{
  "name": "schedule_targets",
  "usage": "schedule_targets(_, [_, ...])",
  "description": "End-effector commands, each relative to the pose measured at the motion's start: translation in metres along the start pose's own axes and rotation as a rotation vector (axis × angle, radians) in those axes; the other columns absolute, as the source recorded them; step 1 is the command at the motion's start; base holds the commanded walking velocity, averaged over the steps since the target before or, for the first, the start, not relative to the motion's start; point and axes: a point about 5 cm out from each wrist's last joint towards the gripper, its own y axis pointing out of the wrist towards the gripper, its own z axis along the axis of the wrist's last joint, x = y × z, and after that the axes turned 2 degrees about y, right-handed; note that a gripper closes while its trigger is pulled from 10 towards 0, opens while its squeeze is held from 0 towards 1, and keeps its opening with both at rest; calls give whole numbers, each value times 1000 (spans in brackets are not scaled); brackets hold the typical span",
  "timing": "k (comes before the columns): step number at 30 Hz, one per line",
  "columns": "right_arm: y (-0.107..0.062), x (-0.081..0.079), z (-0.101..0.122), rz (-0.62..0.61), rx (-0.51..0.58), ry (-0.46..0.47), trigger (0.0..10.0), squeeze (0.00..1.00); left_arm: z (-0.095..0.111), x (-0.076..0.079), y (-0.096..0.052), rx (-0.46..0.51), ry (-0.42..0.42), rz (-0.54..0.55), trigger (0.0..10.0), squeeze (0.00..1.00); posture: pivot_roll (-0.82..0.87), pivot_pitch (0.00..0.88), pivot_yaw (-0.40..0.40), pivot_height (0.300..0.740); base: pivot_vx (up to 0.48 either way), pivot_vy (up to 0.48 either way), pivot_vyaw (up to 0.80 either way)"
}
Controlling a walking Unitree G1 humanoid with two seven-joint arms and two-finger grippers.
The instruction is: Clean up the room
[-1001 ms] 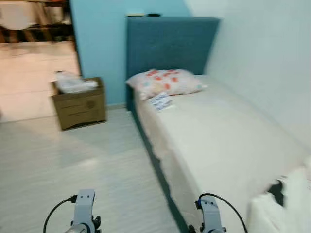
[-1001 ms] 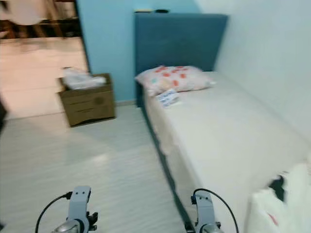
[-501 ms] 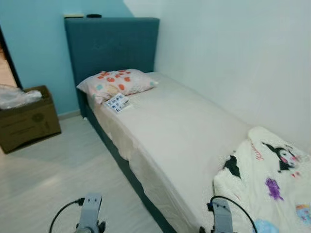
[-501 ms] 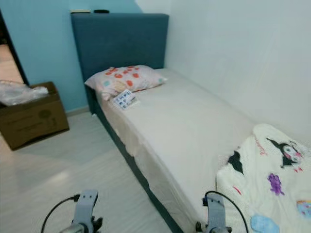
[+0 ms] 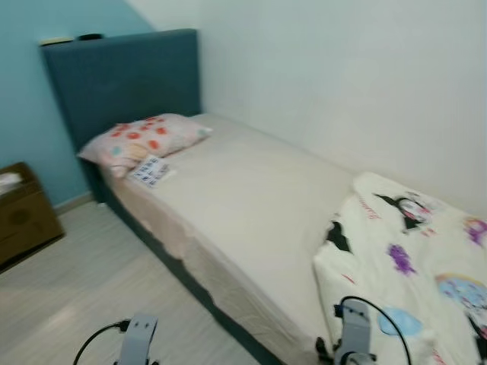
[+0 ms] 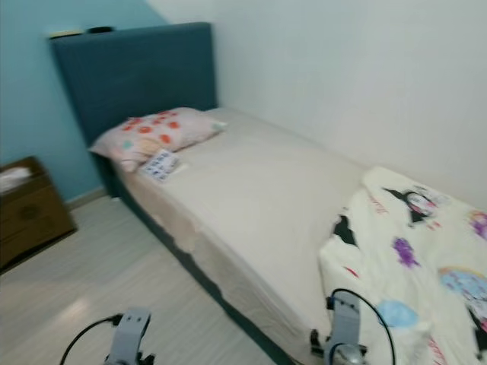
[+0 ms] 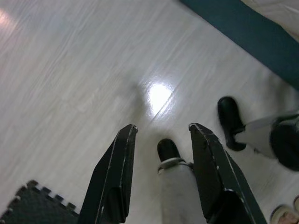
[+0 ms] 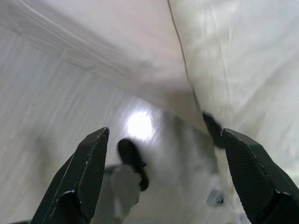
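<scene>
Pale wooden floor (image 7: 70, 70) lies under both idle grippers. On the left wrist view the left gripper (image 7: 161, 140) hangs above the floor with fingers spread apart, holding nothing. The right gripper (image 8: 163, 158) is spread wide beside the bed edge, also without load. Further out, a cartoon blanket (image 5: 415, 266) lies crumpled on the near end of the bed (image 5: 251, 198). A dotted pillow (image 5: 144, 141) and a small printed packet (image 5: 152, 170) (touching the pillow) rest by the blue headboard (image 5: 122, 80). A brown box (image 5: 23, 217) stands beside.
</scene>
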Motion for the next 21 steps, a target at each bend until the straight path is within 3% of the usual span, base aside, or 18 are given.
schedule_targets(1, [0,1,1,-8,5,5,10000,0,5,2,1,15,3,-7,10000,0,-1,0,-8,740,0,0,-763])
schedule_targets(8, [0,-3,2,7,15,7,10000,0,4,4,1,11,-2,-20,10000,0,0,0,-10,740,0,0,-743])
schedule_targets(15, [0,-2,6,3,36,24,10000,0,2,6,1,6,-3,-31,10000,0,-5,0,-10,740,0,0,0])
schedule_targets(21, [0,-4,5,7,35,17,10000,0,-1,7,1,-1,-2,-45,10000,0,-7,0,-8,740,289,0,0])
